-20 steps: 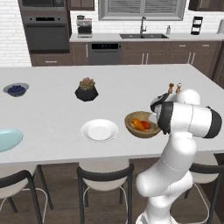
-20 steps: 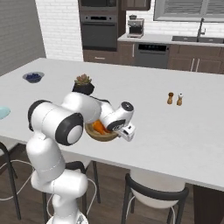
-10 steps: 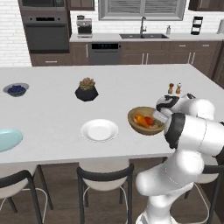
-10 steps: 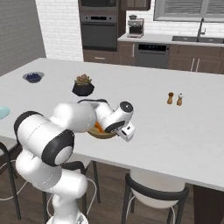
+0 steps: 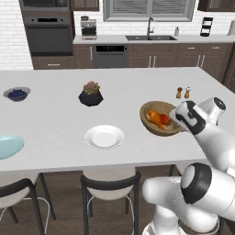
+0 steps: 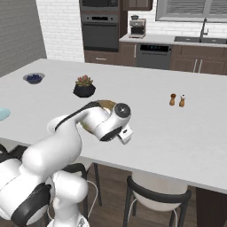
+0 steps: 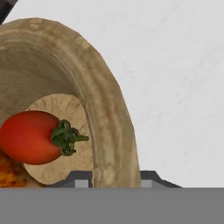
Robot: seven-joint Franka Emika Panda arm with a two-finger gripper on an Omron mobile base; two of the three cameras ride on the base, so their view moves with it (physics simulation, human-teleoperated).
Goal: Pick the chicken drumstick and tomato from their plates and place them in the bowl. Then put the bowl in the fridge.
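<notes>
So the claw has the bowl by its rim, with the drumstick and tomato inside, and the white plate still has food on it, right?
Not quite. The white plate is bare, as the left base view shows. The rest holds: the claw is shut on the rim of the bowl, with the drumstick and tomato inside.

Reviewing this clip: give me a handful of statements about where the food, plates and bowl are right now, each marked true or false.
1. The tomato lies inside the wooden bowl. True.
2. The chicken drumstick sits on the white plate. False: it is in the bowl, and that plate is bare.
3. The gripper is shut on the bowl's rim. True.
4. The bowl stands on a fridge shelf. False: it is at the counter, tilted in the gripper.
5. The blue plate holds the tomato. False: it is bare.
</notes>
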